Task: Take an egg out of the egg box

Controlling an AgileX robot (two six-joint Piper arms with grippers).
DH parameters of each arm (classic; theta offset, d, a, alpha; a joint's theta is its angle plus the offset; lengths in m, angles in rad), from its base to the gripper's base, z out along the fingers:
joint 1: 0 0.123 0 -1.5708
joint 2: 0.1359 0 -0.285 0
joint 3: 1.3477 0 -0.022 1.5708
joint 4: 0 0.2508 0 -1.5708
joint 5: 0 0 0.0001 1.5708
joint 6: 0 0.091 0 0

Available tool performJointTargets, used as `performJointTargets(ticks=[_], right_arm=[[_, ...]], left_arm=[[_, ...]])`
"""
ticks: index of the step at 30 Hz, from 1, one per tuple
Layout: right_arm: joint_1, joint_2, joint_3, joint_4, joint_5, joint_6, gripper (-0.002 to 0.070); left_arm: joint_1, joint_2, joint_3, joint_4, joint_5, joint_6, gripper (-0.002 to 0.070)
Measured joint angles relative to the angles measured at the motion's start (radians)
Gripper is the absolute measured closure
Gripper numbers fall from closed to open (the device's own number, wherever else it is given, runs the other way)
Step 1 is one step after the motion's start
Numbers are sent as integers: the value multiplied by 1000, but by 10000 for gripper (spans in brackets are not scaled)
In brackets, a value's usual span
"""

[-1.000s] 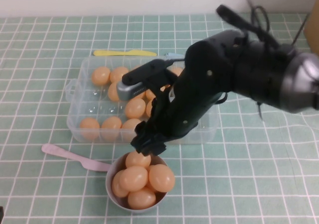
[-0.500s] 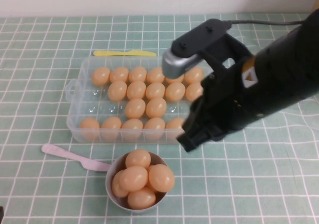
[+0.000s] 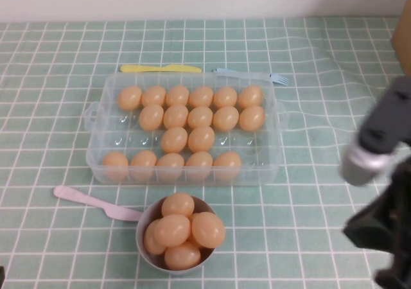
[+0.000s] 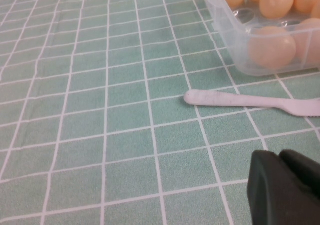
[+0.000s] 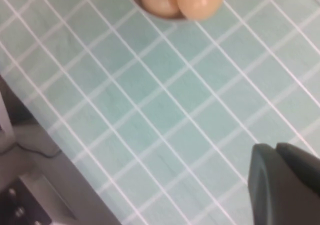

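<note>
- The egg box (image 3: 96, 131) sits mid-table, its long axis running left to right. We count about twenty peach-orange eggs in its slots: a full far row, partial middle rows and a near row with its right end vacant.
- A grey bowl (image 3: 142, 221) stands just near of the box and holds some five more eggs piled together. A pink knife (image 3: 90, 200) lies to its left; a yellow knife (image 3: 160, 68) and a pale blue fork (image 3: 253, 76) lie along the far wall of the box.
- The right tool (image 5: 287, 185) is seen in its wrist view as closed black fingers with nothing between them. In the high view that arm (image 3: 379, 192) stands at the near right edge of the table, well apart from the box.
- The left tool (image 4: 287, 190) hovers low over the table at the near left, fingers together and empty, close to the pink knife's handle and the box's near left corner.
- Governing relation: from the right tool, every egg in the box lies to the left and farther away. We judge the near row's right-hand egg (image 3: 226, 161) the closest candidate for that arm, and the near row's left-hand egg (image 4: 272, 47) the closest for the left arm.
- No egg is in either tool; we judge that any pick calls for opening first.
</note>
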Motion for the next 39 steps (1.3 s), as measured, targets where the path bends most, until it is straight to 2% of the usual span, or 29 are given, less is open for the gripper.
performJointTargets(ticks=[8, 15, 18, 21, 24, 28, 33, 39], right_arm=[[0, -236, 176, -78, -54, -2, 692], [-26, -460, 477, -168, -342, 31, 693], [-126, -534, 615, -183, -517, 35, 694], [-276, -606, 766, -189, -734, 40, 694], [-501, -734, 994, -167, -1054, 47, 694], [-668, -873, 1147, -120, -1220, 47, 694], [-773, -1027, 1174, -75, -1115, 47, 694], [-783, -1092, 1176, -51, -849, 47, 694]], left_arm=[[0, 0, 0, 0, 0, 0, 678], [0, 0, 0, 0, 0, 0, 678], [0, 0, 0, 0, 0, 0, 678], [0, 0, 0, 0, 0, 0, 678], [0, 0, 0, 0, 0, 0, 678], [0, 0, 0, 0, 0, 0, 678], [0, 0, 0, 0, 0, 0, 678], [0, -1, 0, 0, 0, 0, 678]])
